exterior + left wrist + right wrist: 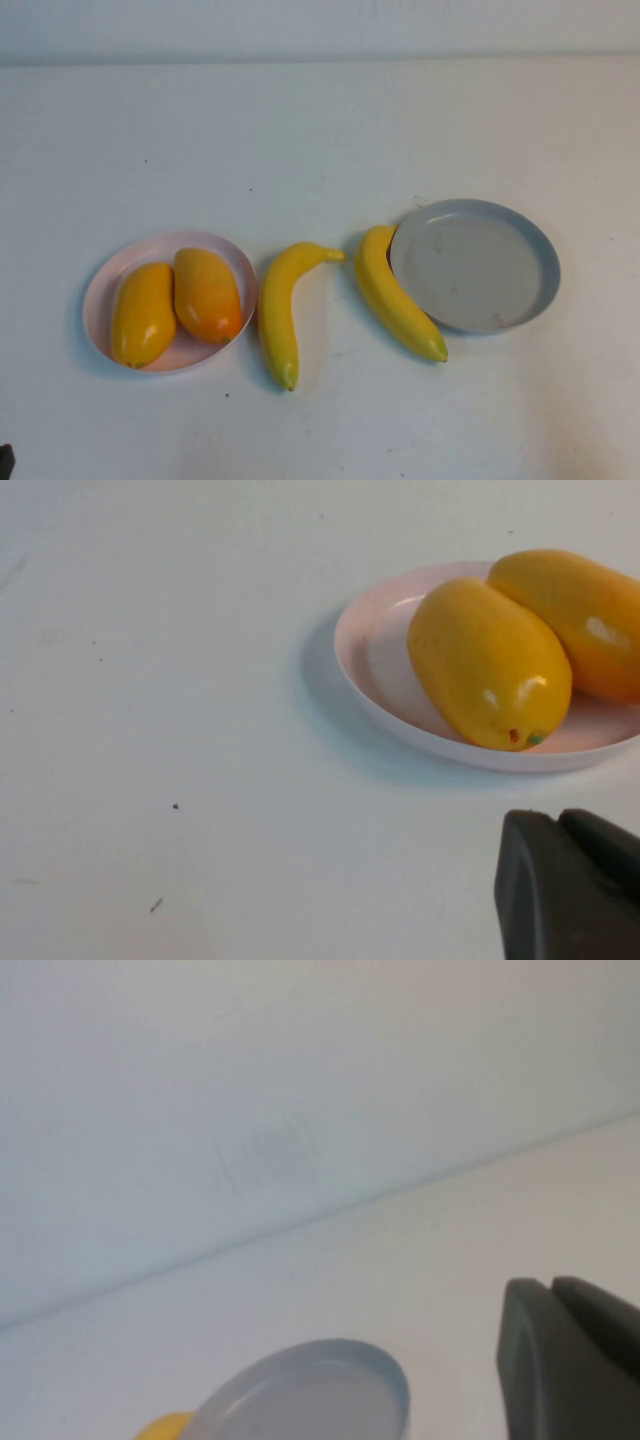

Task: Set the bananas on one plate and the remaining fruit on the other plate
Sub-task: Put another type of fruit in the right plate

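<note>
Two orange-yellow mango-like fruits [143, 312] [208, 294] lie side by side on the pale pink plate [100, 285] at the left. Two bananas lie on the table: one [283, 310] between the plates, the other [393, 298] against the left rim of the grey-blue plate [475, 265], which holds nothing. My left gripper [560, 820] is shut and empty, near the pink plate [375, 670] and the fruits [488, 660]. My right gripper [550, 1285] is shut and empty, beside the grey-blue plate [300, 1400]; a banana end [165, 1427] shows there.
The white table [320, 130] runs back to a pale wall. A dark bit of the left arm [5, 462] shows at the near left corner of the high view.
</note>
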### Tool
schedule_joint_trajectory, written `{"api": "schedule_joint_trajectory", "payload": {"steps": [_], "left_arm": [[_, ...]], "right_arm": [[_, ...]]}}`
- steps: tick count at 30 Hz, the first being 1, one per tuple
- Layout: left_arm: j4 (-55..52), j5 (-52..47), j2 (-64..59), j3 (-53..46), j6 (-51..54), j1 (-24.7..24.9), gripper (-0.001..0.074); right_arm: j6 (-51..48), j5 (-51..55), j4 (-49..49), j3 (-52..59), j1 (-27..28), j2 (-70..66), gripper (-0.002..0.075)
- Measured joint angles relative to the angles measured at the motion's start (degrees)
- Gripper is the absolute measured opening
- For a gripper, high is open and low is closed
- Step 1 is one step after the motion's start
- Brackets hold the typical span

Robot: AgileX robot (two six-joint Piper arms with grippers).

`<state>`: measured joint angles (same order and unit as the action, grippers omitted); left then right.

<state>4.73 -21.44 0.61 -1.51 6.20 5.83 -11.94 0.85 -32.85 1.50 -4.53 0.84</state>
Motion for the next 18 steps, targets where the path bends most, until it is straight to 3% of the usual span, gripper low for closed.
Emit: {"api": "schedule_joint_trajectory", "payload": {"steps": [8, 18], "left_arm": [[-0.09, 0.0, 0.0, 0.0, 0.0, 0.0, -0.0004], [-0.09, 0.0, 0.0, 0.0, 0.0, 0.0, -0.0004]], "right_arm": [[1.04, 9.36, -8.33, -6.66, 0.0, -5.04, -0.0017], [-3.32, 41.29, -3.53, -35.59, 0.0, -38.5, -0.0017]]}}
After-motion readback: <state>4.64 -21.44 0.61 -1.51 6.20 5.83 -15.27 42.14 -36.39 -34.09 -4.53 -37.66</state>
